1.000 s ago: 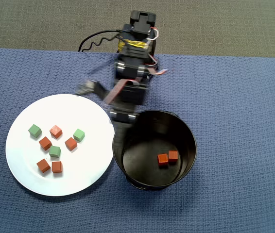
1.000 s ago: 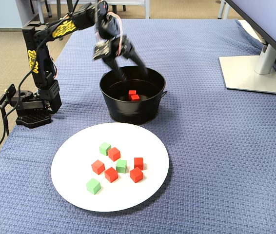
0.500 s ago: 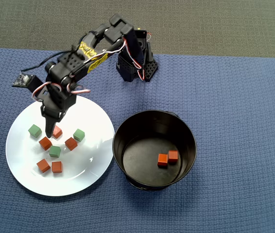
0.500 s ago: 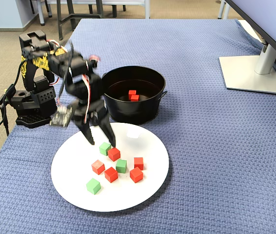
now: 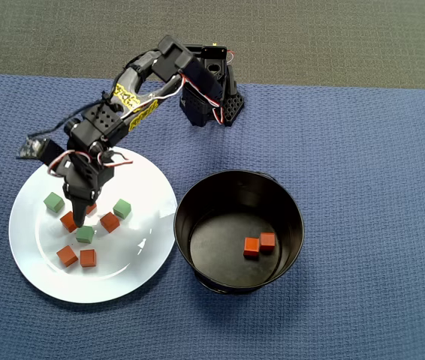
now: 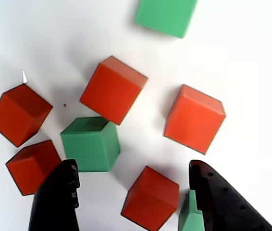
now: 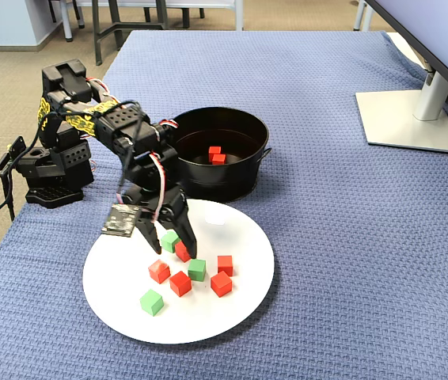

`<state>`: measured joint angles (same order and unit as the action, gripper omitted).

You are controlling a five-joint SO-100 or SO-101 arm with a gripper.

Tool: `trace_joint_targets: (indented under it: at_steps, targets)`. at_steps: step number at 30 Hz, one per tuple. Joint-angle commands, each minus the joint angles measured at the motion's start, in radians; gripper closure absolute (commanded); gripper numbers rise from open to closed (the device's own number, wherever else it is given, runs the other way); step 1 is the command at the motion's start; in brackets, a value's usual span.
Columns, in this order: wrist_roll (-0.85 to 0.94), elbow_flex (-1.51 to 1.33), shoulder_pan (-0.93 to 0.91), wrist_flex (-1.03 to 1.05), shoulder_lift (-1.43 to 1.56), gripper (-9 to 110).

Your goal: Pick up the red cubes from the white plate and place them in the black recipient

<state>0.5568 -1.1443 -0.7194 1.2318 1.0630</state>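
While the end effector (image 6: 133, 192) hung wide open over the white plate (image 5: 145, 262), one red cube (image 6: 150, 198) sat squarely between its fingertips. A green cube (image 6: 90, 144) crowded one side.

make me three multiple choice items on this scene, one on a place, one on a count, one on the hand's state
1. Where is the hand?
A. over the white plate
B. inside the black bowl
C. off the cloth

2. How many red cubes lie in the black bowl?
A. none
B. two
C. five

3. What state is the hand in?
A. shut on a green cube
B. shut and empty
C. open

Key: 1 A, both the overhead and fixed views show it above the cubes on the plate. 2 B, two red cubes sit on the bowl's floor. 3 C, the wrist view shows the fingers apart with a red cube between them.
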Motion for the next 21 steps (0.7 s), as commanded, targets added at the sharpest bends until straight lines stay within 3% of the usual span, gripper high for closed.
trace_joint_targets:
  at_steps: [1, 13, 21]
  targets:
    - [0.06, 0.124, 0.038, -0.026, -0.04, 78]
    - [0.699, 0.061, 0.156, 0.023, -0.012, 76]
    - [0.845, 0.107, 0.089, 0.103, -0.003, 76]
